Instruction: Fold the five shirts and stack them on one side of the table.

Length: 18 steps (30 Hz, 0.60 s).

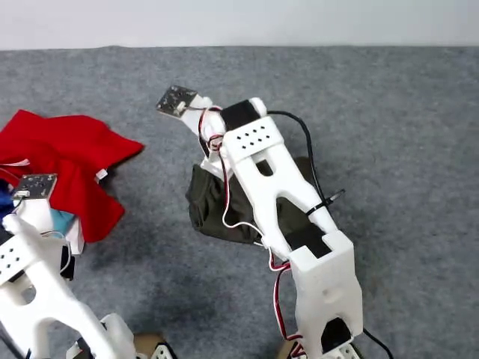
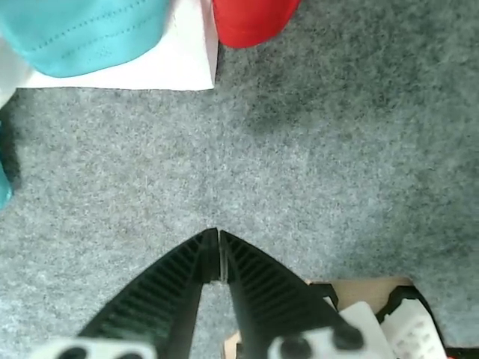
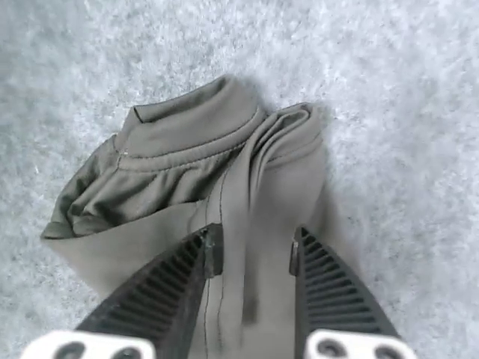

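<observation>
A crumpled olive-green shirt [image 1: 205, 203] lies mid-table under my right arm. My right gripper [image 3: 256, 250] is open just above the olive shirt [image 3: 172, 176], its fingers either side of a raised fold running from the collar. At the left edge a red shirt [image 1: 67, 153] is spread loosely, with teal [image 1: 60, 221] and white [image 1: 75, 238] cloth beside it. My left gripper [image 2: 218, 238] is shut over bare grey carpet, with nothing between its fingers. Just beyond it lie the teal shirt [image 2: 78, 30], the white shirt [image 2: 176, 63] and a corner of the red shirt [image 2: 251, 19].
Grey carpet [image 1: 389, 127] covers the table, with open room to the right and at the back. A scrap of dark blue cloth [image 1: 4, 200] peeks out at the far left. Both arm bases stand along the front edge.
</observation>
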### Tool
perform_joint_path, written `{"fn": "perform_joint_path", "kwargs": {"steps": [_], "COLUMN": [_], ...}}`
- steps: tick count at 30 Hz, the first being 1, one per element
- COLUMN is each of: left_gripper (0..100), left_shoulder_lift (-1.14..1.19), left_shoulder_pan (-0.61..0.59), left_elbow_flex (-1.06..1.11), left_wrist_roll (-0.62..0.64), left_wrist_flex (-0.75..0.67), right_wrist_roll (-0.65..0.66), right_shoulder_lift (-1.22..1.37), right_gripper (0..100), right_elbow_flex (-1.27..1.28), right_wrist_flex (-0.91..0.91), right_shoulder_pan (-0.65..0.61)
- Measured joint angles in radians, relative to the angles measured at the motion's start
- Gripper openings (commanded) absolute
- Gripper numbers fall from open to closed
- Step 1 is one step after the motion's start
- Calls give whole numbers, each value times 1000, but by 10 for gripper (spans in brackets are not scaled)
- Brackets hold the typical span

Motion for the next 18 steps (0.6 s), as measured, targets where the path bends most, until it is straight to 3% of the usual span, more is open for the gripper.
{"fn": "perform_joint_path", "kwargs": {"steps": [4,8,18], "left_gripper": [5,5,5], "left_shoulder_lift": [0,0,0], "left_shoulder_pan": [0,0,0], "left_elbow_flex": [0,0,0], "left_wrist_roll": [0,0,0], "left_wrist_flex": [0,0,0], "right_wrist_roll": [0,0,0], "right_shoulder_lift": [5,31,31], "right_gripper": [13,9,10], "right_elbow_flex": [-48,-52,35], "right_wrist_flex": [114,215,219], "right_shoulder_pan": [31,104,258]}}
